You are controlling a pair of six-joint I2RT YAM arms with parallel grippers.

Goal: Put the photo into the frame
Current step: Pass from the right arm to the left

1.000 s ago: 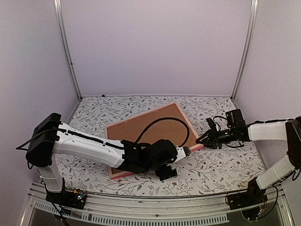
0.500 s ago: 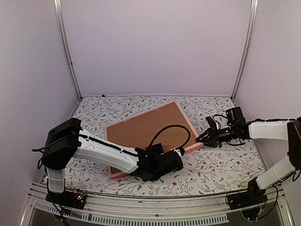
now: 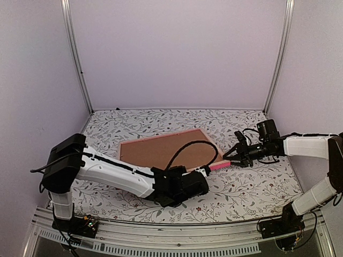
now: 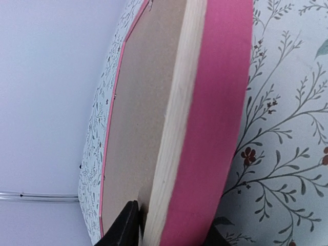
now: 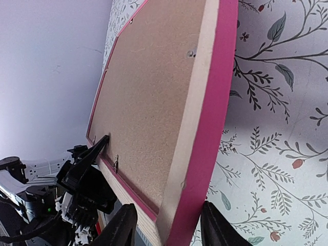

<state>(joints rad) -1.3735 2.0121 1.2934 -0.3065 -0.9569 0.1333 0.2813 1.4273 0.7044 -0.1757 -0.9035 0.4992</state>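
The pink frame [image 3: 218, 165] sits back side up at mid-table, with the brown backing board [image 3: 161, 150] filling it. My left gripper [image 3: 206, 171] is shut on the frame's near right rail [image 4: 215, 102]; one finger [image 4: 123, 228] presses the board side and the other the pink outer face. My right gripper [image 3: 228, 156] straddles the frame's right corner [image 5: 215, 118]. It is open, and a gap shows beside its left finger [image 5: 120, 225]. The photo is hidden from every view.
A floral cloth [image 3: 252, 187] covers the table. A black cable [image 3: 187, 145] from the left arm loops over the backing board. Small metal tabs [image 5: 117, 163] sit along the frame's inner edge. Metal posts [image 3: 79, 69] and pale walls close in the back and sides.
The left gripper has closed on the frame's rail and its arm has shifted at about the same height. The right jaws have widened. The frame's far edge sits lower in the top view than before.
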